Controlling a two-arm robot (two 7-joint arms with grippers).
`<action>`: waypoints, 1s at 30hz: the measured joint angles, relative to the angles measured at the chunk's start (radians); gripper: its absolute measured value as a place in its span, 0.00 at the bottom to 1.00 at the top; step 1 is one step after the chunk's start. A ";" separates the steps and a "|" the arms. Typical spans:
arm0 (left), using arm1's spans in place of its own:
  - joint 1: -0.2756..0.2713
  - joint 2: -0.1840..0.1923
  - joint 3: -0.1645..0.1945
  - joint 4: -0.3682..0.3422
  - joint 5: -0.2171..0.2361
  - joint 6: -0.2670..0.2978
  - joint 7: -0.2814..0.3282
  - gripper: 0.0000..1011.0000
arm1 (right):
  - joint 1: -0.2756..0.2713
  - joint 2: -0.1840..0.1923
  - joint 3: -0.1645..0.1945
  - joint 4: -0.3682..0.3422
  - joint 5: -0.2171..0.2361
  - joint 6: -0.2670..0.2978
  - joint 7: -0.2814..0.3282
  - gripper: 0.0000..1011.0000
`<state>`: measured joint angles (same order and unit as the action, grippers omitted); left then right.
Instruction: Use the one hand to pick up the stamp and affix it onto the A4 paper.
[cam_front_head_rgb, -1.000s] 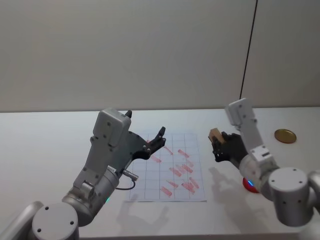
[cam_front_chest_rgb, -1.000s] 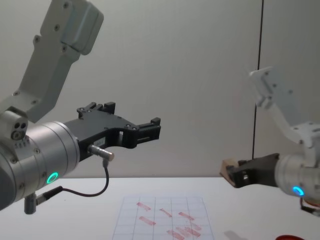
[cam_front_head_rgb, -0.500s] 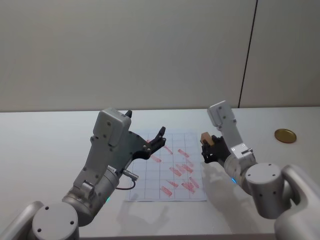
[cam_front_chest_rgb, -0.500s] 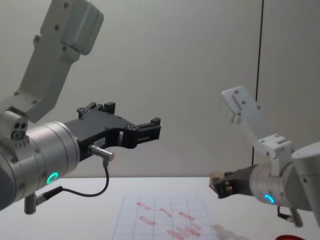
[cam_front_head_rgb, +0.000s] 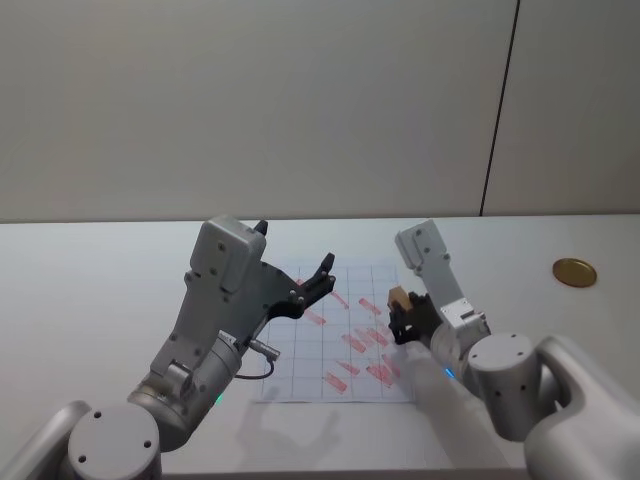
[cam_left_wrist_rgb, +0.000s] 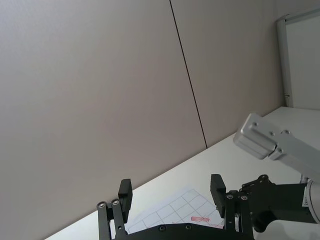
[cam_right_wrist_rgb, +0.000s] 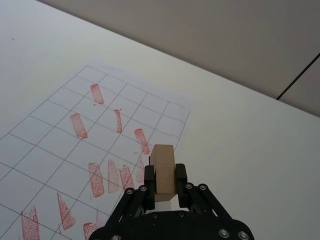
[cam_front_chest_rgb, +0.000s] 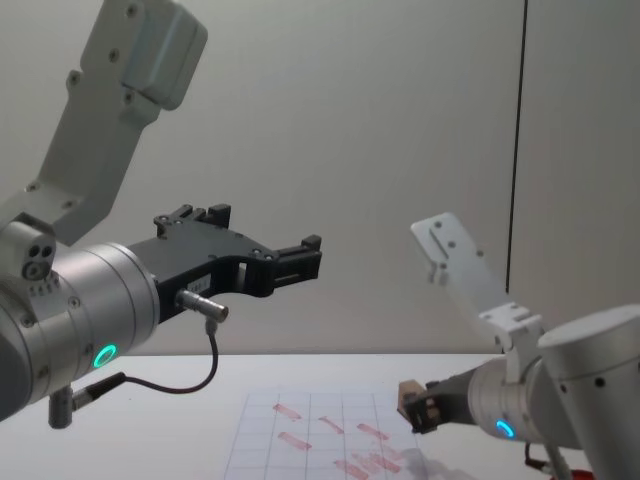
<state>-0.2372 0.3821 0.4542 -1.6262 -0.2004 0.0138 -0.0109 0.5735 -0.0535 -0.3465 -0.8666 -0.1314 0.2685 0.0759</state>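
Head view shows the bench (cam_front_head_rgb: 100, 290) with the paper (cam_front_head_rgb: 300, 372) near its middle, already carrying red marks (cam_right_wrist_rgb: 95, 177). My left gripper (cam_left_wrist_rgb: 171, 184) hangs parked above the paper's left side, fingers spread, holding nothing. What changed: within the last second the right gripper (cam_front_head_rgb: 404, 318) has swung in from the bench's right side and dropped lower, so it now sits over the paper's right edge. It is clenched on the stamp (cam_right_wrist_rgb: 162, 162), which sticks out past the fingertips and is off the sheet, as far as I can judge from the chest view. I read the carry as nearly over. What remains is lowering onto a free square and pressing.
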 joint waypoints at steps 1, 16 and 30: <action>0.000 0.000 0.000 0.000 0.000 0.000 0.000 0.98 | 0.002 -0.002 -0.001 0.007 0.001 -0.001 0.000 0.23; 0.000 0.000 0.000 0.000 0.000 0.000 0.000 0.98 | 0.041 -0.030 -0.013 0.127 0.009 -0.021 -0.009 0.23; 0.000 0.000 0.000 0.000 0.000 0.000 0.000 0.98 | 0.070 -0.048 -0.020 0.210 0.004 -0.044 -0.019 0.23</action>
<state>-0.2372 0.3821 0.4542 -1.6262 -0.2004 0.0138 -0.0109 0.6440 -0.1010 -0.3664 -0.6570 -0.1274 0.2244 0.0572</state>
